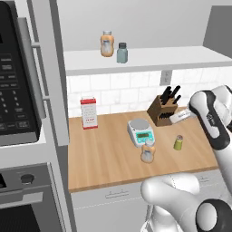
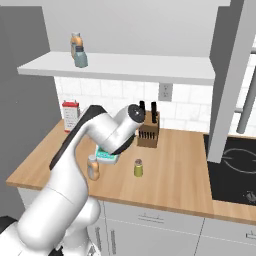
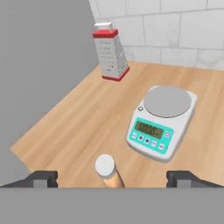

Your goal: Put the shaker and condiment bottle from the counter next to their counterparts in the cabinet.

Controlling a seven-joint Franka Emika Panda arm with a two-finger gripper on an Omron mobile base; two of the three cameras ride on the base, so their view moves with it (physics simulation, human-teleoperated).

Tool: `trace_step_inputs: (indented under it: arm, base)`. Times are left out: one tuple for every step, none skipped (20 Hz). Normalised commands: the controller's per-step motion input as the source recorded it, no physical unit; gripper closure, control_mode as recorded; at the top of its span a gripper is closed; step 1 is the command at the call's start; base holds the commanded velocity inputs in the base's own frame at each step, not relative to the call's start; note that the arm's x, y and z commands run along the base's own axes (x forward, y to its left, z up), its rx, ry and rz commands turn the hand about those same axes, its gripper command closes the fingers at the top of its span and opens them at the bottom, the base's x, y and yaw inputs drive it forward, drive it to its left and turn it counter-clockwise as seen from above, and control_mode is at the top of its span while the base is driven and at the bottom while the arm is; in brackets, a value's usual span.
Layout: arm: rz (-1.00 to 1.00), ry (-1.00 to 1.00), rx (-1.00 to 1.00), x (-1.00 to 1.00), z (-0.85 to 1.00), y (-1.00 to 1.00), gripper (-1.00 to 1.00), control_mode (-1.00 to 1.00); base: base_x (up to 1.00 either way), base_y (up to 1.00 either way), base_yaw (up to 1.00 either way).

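A: Okay, left to right. Red-topped metal box grater [image 1: 89, 113] by the backsplash, white kitchen scale with teal panel [image 1: 141, 132] mid light wooden counter [image 1: 104, 158], slim orange-tan condiment bottle [image 1: 148, 153] just in front of it, small olive-yellow shaker [image 1: 178, 142] further right, wooden knife block [image 1: 162, 111] behind.

B: Hidden stuff?

A: Right base view: arm covers part of the scale. Hand view cuts off the bottle's lower body [image 3: 108, 172]; only cap and neck show.

B: Gripper?

A: Gripper [image 3: 112, 178] fingers spread wide, bottle beyond the tips, not touching. Base views: fingers hard to make out.

B: Shelf?

A: White cabinet shelf [image 1: 145, 61]: wider orange bottle with white label [image 1: 107, 44], grey-teal shaker with dark cap [image 1: 122, 53] just beside it.
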Motion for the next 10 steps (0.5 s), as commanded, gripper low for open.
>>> trace_step_inputs:
  arm:
    - [0.32, 0.00, 0.03, 0.00, -0.09, -0.74, -1.00, -1.00]
    - [0.39, -0.02, 0.00, 0.00, -0.07, -0.73, -1.00, -1.00]
    - [0.42, -0.06, 0.00, 0.00, -0.05, -0.71, -1.00, -1.00]
    - [0.45, -0.08, 0.00, 0.00, -0.07, -0.68, -1.00, -1.00]
    - [0.47, -0.11, 0.00, 0.00, -0.08, -0.66, -1.00, -1.00]
    - [0.49, -0.13, 0.03, 0.00, -0.11, -0.69, -1.00, -1.00]
    - [0.49, -0.15, 0.07, 0.00, -0.10, -0.71, -1.00, -1.00]
    - [0.48, -0.18, 0.12, 0.00, -0.09, -0.76, -1.00, -1.00]
    - [0.48, -0.21, 0.12, 0.00, -0.06, -0.76, -1.00, -1.00]
    - [0.47, -0.21, 0.12, 0.00, -0.05, -0.71, -1.00, -1.00]
  base:
    - [0.00, 0.00, 0.00]
    - [0.00, 0.00, 0.00]
    - [0.00, 0.00, 0.00]
    - [0.00, 0.00, 0.00]
    - [0.00, 0.00, 0.00]
    - [0.00, 0.00, 0.00]
    - [0.00, 0.00, 0.00]
    - [0.00, 0.00, 0.00]
    - [0.00, 0.00, 0.00]
    - [0.00, 0.00, 0.00]
